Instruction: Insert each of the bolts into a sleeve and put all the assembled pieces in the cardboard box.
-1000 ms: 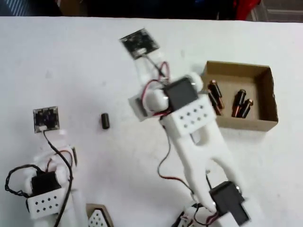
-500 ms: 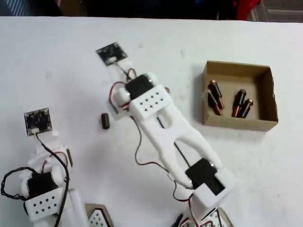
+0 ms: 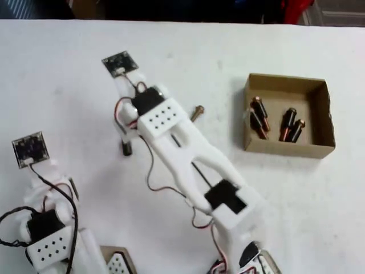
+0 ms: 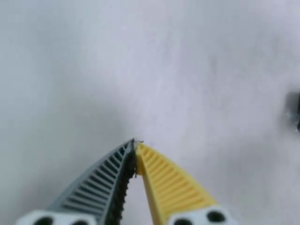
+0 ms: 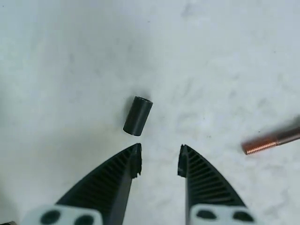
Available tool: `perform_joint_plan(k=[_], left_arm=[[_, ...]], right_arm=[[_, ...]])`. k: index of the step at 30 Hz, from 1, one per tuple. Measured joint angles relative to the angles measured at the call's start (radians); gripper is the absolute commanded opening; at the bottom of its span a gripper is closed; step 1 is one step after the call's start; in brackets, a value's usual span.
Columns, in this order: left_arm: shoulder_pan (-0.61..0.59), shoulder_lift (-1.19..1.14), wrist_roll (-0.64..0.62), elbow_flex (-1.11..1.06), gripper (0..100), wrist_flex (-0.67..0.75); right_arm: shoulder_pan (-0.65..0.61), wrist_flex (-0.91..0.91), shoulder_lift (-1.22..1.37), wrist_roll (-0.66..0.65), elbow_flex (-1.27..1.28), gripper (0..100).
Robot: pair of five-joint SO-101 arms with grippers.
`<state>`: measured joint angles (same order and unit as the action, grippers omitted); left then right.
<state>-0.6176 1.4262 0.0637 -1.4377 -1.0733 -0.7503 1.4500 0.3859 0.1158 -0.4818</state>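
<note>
Left fingers (image 4: 145, 159), one grey and one yellow, meet at their tips over the white tabletop (image 3: 68, 68); a short black cylindrical sleeve (image 5: 138, 115) lies on its side, long axis running roughly away from the black right fingers (image 5: 131, 166), which stand apart and empty just behind it; a copper-coloured bolt (image 3: 197, 112) lies slantwise nearby; an open brown cardboard box (image 3: 319, 111) holds assembled pieces (image 3: 259, 117).

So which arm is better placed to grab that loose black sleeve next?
Right. The right gripper, open, hangs just short of the sleeve, the bolt nearby; the left gripper is shut, farther off.
</note>
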Motion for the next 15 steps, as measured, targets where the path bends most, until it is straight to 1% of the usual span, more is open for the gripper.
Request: perform_joint_plan(k=[3,6,11,15], left_arm=[[0.000,0.000,0.000,-0.011,2,0.049],[0.000,0.000,0.000,-0.020,2,0.074],[0.000,0.000,0.000,-0.020,2,0.075],[-0.005,0.000,0.002,-0.020,2,0.075]], right_arm=[[-0.009,0.068,0.077,0.000,-0.114,11.6],[-0.015,0.075,0.164,0.002,-0.187,11.6],[-0.018,0.078,0.261,0.061,-0.299,11.6],[-0.028,0.078,0.310,0.072,-0.347,11.6]])
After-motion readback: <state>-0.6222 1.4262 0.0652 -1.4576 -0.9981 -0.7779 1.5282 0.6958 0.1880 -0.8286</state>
